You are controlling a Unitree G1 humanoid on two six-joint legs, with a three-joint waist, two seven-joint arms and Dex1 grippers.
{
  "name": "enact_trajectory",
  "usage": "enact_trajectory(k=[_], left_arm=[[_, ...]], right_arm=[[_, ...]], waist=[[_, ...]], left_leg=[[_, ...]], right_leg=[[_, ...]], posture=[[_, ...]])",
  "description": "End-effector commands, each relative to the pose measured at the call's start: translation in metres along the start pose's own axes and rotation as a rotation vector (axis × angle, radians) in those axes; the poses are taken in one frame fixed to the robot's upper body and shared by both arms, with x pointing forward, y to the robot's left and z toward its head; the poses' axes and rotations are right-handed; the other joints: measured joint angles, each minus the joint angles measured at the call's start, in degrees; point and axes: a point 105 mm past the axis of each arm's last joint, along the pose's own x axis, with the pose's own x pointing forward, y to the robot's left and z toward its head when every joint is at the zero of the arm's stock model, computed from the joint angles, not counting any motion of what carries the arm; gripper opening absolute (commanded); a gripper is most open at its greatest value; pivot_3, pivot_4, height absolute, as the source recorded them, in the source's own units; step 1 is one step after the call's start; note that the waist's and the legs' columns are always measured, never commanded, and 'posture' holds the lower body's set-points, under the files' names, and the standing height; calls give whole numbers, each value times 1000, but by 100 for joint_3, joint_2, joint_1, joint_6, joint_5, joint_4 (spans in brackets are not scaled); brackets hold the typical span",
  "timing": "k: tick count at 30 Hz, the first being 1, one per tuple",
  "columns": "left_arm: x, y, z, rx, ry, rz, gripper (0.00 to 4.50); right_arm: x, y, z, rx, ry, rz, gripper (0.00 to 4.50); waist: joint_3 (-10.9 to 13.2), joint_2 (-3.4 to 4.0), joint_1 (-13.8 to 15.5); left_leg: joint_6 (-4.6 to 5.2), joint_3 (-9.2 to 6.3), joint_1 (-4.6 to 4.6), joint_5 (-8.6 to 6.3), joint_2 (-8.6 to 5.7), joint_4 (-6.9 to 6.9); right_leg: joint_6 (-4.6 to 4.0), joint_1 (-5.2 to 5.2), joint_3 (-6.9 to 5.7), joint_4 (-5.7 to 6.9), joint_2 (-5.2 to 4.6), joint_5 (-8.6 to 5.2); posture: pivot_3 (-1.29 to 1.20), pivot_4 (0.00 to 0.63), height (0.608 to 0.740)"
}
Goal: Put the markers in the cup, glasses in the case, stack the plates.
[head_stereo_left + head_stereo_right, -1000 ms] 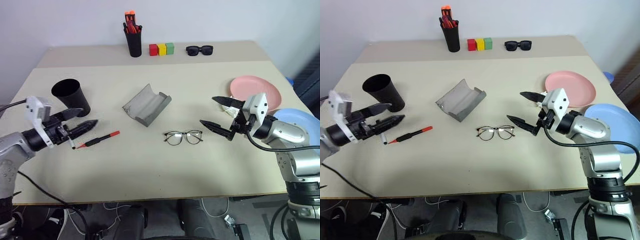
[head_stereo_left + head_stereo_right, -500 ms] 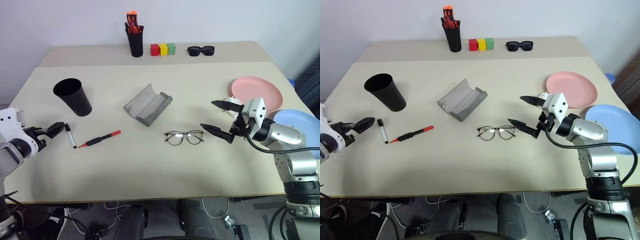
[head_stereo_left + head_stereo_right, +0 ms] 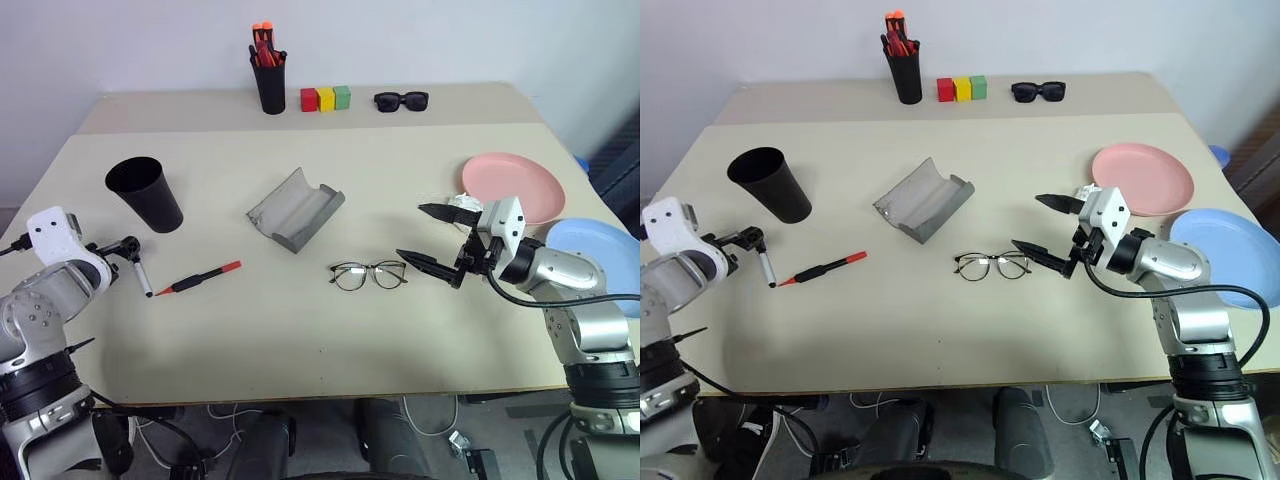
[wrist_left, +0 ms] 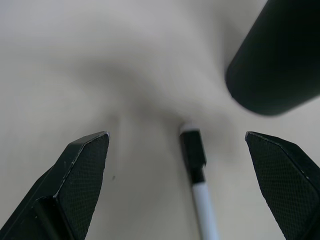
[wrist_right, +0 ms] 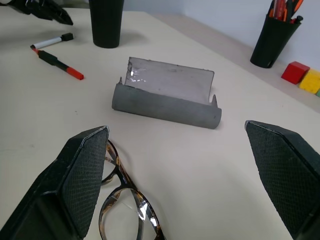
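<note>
Your left gripper [image 4: 177, 187], jaws apart, straddled the white marker [image 4: 199, 187] near the worktop's left edge; lower, clamp, then carry to the cup [image 3: 146, 194]. Right gripper [image 3: 428, 240] stood apart.

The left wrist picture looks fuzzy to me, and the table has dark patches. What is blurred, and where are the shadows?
Left wrist view: the cup and the white marker are soft, out of focus, with a hazy shadow on the table between them. Left eye view: sharp throughout; a broad soft shadow lies on the table near its front edge. Right wrist view: the case is crisp, with a small glare on its lining.
</note>
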Motion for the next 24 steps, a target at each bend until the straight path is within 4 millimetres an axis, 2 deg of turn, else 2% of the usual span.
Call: enact_trajectory(k=[1, 9, 11, 13, 14, 15, 19, 24], left_arm=[[7, -10, 1, 37, -2, -9, 4500], [26, -2, -6, 68, 32, 56, 4500], [29, -7, -9, 66, 41, 25, 3951], [32, -10, -12, 72, 44, 15, 3190], [32, -11, -14, 71, 52, 18, 2552], [33, -11, -15, 72, 56, 20, 2161], [31, -8, -24, 61, 91, 18, 74], [19, 0, -27, 55, 143, -2, 27]], right_arm=[[0, -1, 15, -53, -30, -10, 4453], [-11, -7, 19, -54, -15, -59, 4453], [-12, -8, 21, -59, -11, -64, 4500], [-13, -9, 22, -61, -9, -65, 4500], [-13, -9, 22, -62, -8, -65, 4500], [-13, -9, 23, -64, -7, -66, 4500], [-12, -9, 25, -68, -6, -67, 4500], [-8, -10, 26, -68, -9, -61, 4500]], waist=[[0, 0, 0], [0, 0, 0], [0, 0, -3], [0, 0, 1], [0, 0, 7], [0, 0, 15], [-1, 0, 16], [-1, 0, -7]], left_leg=[[-1, 0, 0, 1, 0, 0], [-3, 0, -1, 1, -1, -1], [-3, 1, 0, 2, -2, 0], [-4, 1, 1, 2, -1, 0], [-5, 0, 1, 3, -1, 0], [-5, 0, 0, 3, -2, 0], [-5, 0, 0, 3, -5, 1], [-4, 0, 2, 3, -5, 0]], right_leg=[[0, 0, 0, 0, 0, 0], [0, -2, 0, 0, 0, 0], [0, -2, 1, 0, -1, 0], [0, -1, 0, 3, -1, 0], [0, -1, 0, 3, -1, 0], [0, 0, 0, 4, -1, 0], [1, 0, 0, 4, -5, 0], [1, 0, 0, 5, -5, 0]], posture=[[0, 150, 740], [0, 150, 740], [0, 150, 740], [0, 150, 740], [0, 150, 740], [0, 150, 740], [0, 150, 740], [0, 150, 740]])
